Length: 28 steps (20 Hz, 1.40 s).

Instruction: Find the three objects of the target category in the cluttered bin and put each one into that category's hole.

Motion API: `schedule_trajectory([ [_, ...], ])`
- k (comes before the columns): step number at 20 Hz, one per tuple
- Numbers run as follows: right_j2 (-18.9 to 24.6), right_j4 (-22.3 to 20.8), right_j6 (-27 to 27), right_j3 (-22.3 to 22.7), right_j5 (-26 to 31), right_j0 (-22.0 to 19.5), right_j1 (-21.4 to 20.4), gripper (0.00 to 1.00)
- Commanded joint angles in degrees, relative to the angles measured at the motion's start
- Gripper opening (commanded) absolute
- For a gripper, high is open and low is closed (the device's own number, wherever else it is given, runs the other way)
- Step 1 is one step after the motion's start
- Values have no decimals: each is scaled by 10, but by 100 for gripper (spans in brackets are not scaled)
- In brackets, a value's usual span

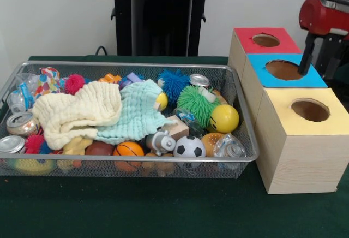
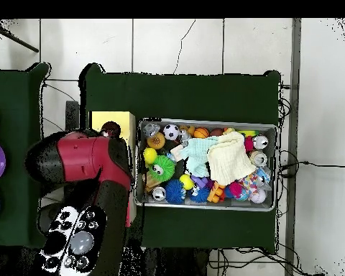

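Observation:
The wire mesh bin (image 1: 131, 65) is full of toys; it also shows in the overhead view (image 2: 204, 122). One polka-dot cloth (image 1: 47, 79) lies in the bin's far left corner, half under other things. I see no other dotted cloths. The yellow-topped box's hole (image 1: 310, 109) is on the nearest of three boxes to the right of the bin. My gripper (image 1: 304, 70) hangs from the red arm (image 2: 89, 159) over the blue-topped box's hole (image 1: 283, 70), holding nothing that I can see. In the overhead view the arm hides the gripper, and only part of the yellow top (image 2: 107, 120) shows.
A cream cloth (image 1: 76, 112) and a mint cloth (image 1: 136, 112) cover the bin's middle. Around them lie balls, fuzzy balls, cans, a soccer ball (image 1: 189, 147) and a yellow smiley ball (image 1: 224, 119). The red-topped box (image 1: 265, 40) stands farthest.

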Motion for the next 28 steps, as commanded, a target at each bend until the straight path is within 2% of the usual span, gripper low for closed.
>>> schedule_trajectory([
  [1,-5,-11,104,61,59,-21,-10,100],
  [7,-26,-22,107,95,35,-21,-23,100],
  [12,-64,-36,126,115,16,-4,-19,100],
  [15,-65,-37,124,131,-6,-9,-19,100],
  [22,-23,-29,94,198,-80,-56,-35,100],
  [28,-16,-33,101,245,-148,-74,-36,100],
])
